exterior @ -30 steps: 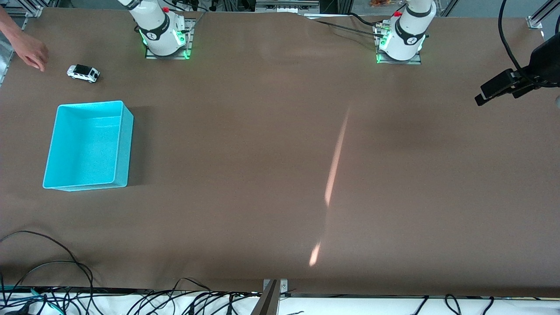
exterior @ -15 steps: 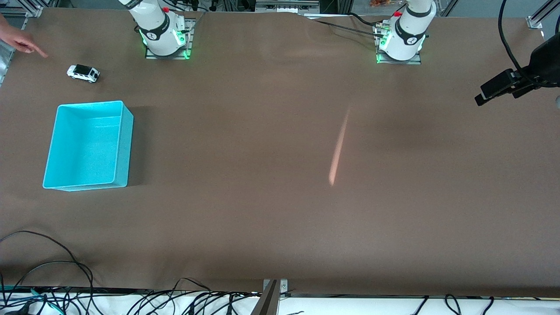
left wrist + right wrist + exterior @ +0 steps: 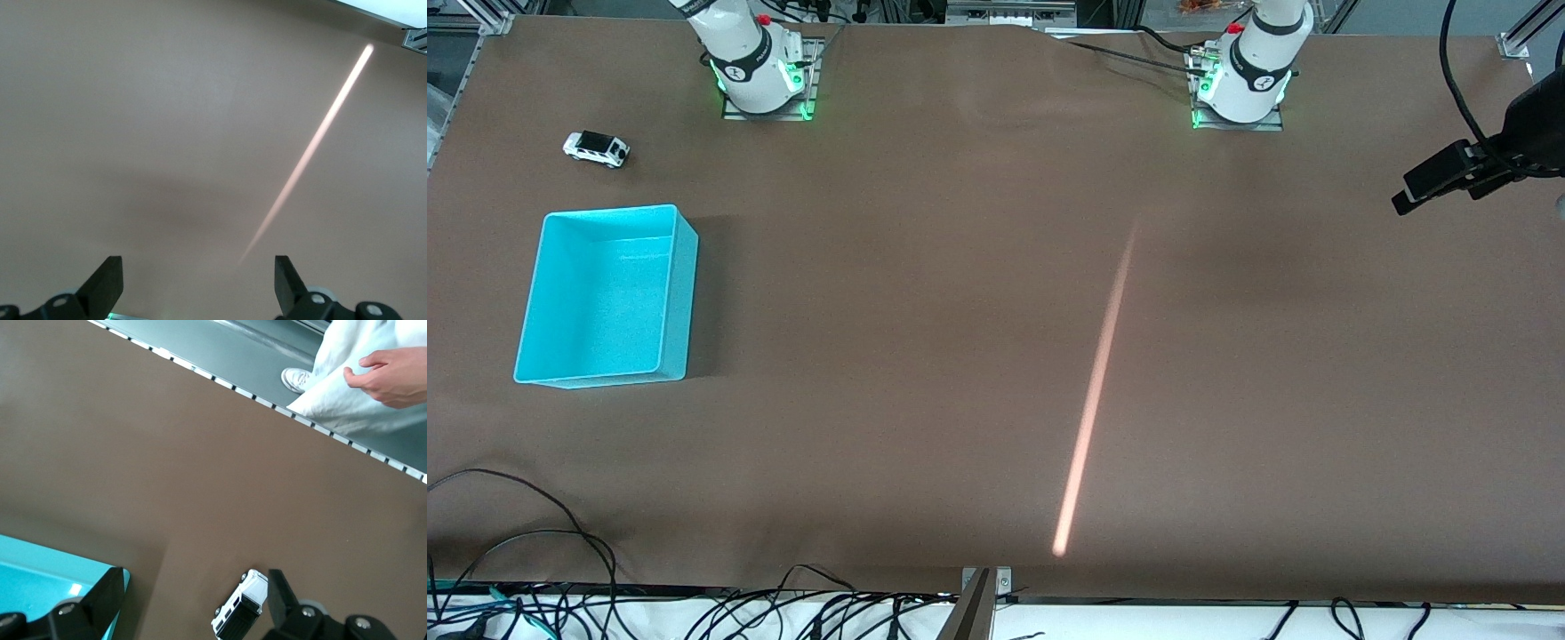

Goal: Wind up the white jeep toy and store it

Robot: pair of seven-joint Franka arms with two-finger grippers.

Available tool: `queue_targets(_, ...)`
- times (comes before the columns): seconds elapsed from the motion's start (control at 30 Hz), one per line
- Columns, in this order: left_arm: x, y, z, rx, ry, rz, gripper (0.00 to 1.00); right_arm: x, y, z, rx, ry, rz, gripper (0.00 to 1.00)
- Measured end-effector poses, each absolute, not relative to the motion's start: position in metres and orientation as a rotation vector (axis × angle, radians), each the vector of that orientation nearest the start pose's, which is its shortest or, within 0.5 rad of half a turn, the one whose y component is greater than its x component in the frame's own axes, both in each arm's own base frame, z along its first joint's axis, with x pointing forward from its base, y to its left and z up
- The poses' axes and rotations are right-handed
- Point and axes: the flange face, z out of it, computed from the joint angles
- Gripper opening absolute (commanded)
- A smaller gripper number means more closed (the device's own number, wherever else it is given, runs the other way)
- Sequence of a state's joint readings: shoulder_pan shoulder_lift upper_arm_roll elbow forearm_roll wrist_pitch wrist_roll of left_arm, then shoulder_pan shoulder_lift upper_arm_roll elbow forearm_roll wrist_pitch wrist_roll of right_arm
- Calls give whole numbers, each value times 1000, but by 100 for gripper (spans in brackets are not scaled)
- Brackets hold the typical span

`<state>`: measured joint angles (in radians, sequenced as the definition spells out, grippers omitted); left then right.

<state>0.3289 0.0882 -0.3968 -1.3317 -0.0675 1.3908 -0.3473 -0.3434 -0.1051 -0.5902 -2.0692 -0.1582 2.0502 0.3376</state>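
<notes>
Currently you are looking at the white jeep toy (image 3: 596,148) resting on its wheels on the table (image 3: 960,311), toward the right arm's end and just farther from the front camera than the cyan bin (image 3: 680,293). Judge it as light, rigid and smooth-sided, so it is likely sliding or rolling if nudged; plan to take hold across its flat side panels, not over the wheels. The bin is standing open and appears empty. The right gripper (image 3: 197,593) is hovering over the toy and the bin's edge with its jaws standing wide, holding nothing. The left gripper (image 3: 199,283) is waiting over bare table, jaws also wide and empty.
</notes>
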Motion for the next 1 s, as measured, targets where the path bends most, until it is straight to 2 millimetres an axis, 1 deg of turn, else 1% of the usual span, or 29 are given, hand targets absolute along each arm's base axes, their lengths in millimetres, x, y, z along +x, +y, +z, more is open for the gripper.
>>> queue_targets(0.1, 559, -33, 674, -3205, -435, 68, 100, 303, -437, 467, -2625, 1895, -54, 94)
queue_targets(0.2, 559, -33, 674, -3205, -435, 68, 100, 311, -428, 460, -2572, 1960, -39, 94)
queue_targets(0.43, 559, -33, 674, -3205, -435, 68, 100, 363, -376, 451, -2440, 2129, -39, 94)
queue_targets(0.57, 559, -33, 674, -3205, -435, 68, 100, 381, -353, 444, -2411, 2168, -24, 93)
queue_targets(0.77, 559, -33, 674, -3205, -435, 68, 100, 387, -332, 425, -2408, 2195, 34, 93)
queue_targets(0.9, 559, -33, 674, -3205, -435, 68, 100, 382, -323, 406, -2433, 2230, 89, 93)
queue_targets(1.0, 559, -33, 674, -3205, -435, 68, 100, 375, -322, 394, -2426, 2260, 109, 92)
